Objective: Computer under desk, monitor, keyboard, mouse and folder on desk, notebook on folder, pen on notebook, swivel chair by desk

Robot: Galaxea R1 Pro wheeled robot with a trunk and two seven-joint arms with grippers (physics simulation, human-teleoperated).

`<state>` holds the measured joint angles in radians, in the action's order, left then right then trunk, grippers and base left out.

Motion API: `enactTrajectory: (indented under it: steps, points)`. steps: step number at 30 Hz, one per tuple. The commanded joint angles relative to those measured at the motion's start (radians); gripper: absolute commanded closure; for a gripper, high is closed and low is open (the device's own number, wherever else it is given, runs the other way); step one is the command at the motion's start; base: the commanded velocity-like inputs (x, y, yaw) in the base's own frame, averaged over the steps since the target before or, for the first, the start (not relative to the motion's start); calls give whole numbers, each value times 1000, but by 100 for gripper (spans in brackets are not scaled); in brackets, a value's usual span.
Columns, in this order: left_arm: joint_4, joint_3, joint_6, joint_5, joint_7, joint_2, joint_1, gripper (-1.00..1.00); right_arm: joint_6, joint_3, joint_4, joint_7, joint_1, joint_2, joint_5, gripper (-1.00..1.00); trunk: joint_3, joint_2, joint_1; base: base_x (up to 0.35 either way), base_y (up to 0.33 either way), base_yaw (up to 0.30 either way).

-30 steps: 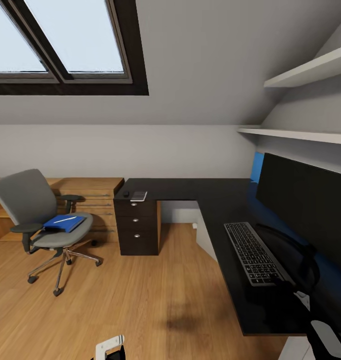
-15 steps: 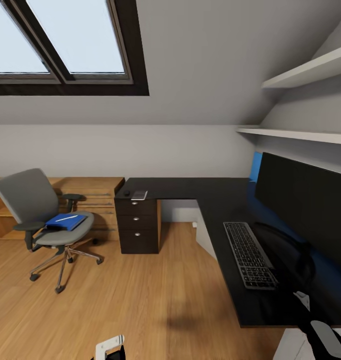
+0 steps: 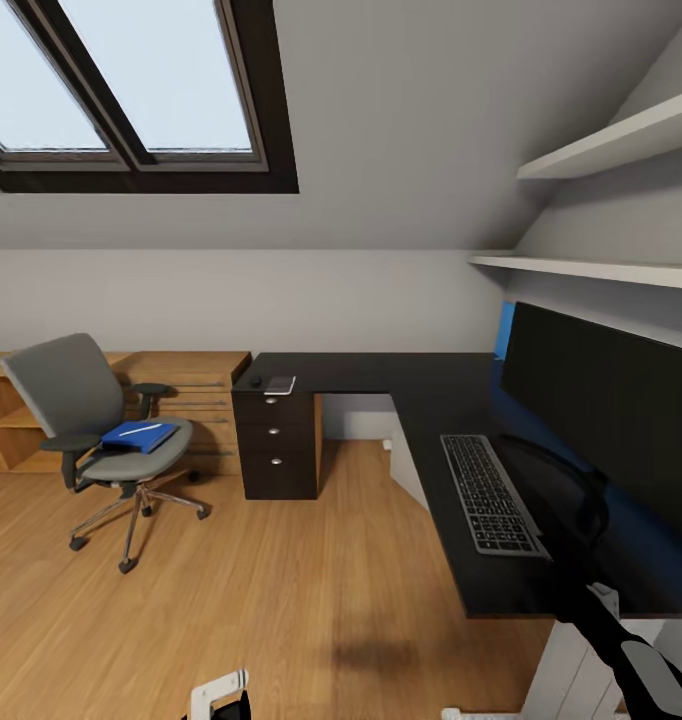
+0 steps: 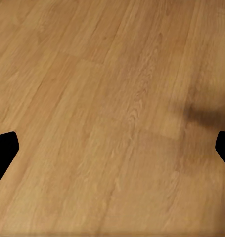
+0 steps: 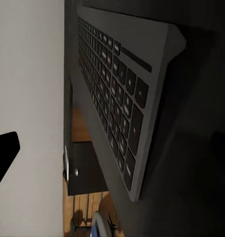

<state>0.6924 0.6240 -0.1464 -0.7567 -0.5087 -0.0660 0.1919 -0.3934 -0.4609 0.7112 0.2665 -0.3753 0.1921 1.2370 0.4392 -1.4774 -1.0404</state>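
Note:
The grey swivel chair (image 3: 91, 430) stands on the floor at the left, apart from the black L-shaped desk (image 3: 381, 375). On its seat lies the blue folder (image 3: 139, 436) with the white pen (image 3: 139, 428) on top. The mouse (image 3: 254, 381) and the grey notebook (image 3: 279, 384) sit on the desk's far left end, above the drawers. The keyboard (image 3: 491, 492) lies before the monitor (image 3: 601, 400) on the right wing. A light grey-white box, the computer (image 3: 571, 668), shows under the desk's near end. My left gripper (image 4: 112, 148) hangs open over bare floor. My right gripper (image 5: 112, 153) is open beside the keyboard (image 5: 117, 94), holding nothing.
A light wooden drawer cabinet (image 3: 186, 400) stands against the back wall behind the chair. Two white shelves (image 3: 601, 270) run above the monitor, and a skylight (image 3: 141, 90) sits in the sloped ceiling. Wooden floor (image 3: 311, 560) stretches between me and the desk.
The whole picture has shifted, so the camera has moved: the desk's near edge and the keyboard sit a little higher and further left. Chair, folder and desk items have not moved.

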Motion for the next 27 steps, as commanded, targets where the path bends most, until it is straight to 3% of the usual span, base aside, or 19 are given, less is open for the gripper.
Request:
enactTrajectory:
  steps: [1,19,27]
  points:
    - [1,8,-7,-10,-7,-1,1,-100,-6,-3,-1,-1,-1,0,-2,-100,1,-1,0,-10,-2,0]
    - [0,7,-6,-13,-5,-2,1,-100,1,0,0,-1,-1,-3,-14,-100,1,-1,0,-212,-142,0]
    - [-5,5,-5,-16,-5,-3,1,-100,4,2,2,-1,-1,-8,-80,-100,1,-1,0,-185,-219,0]
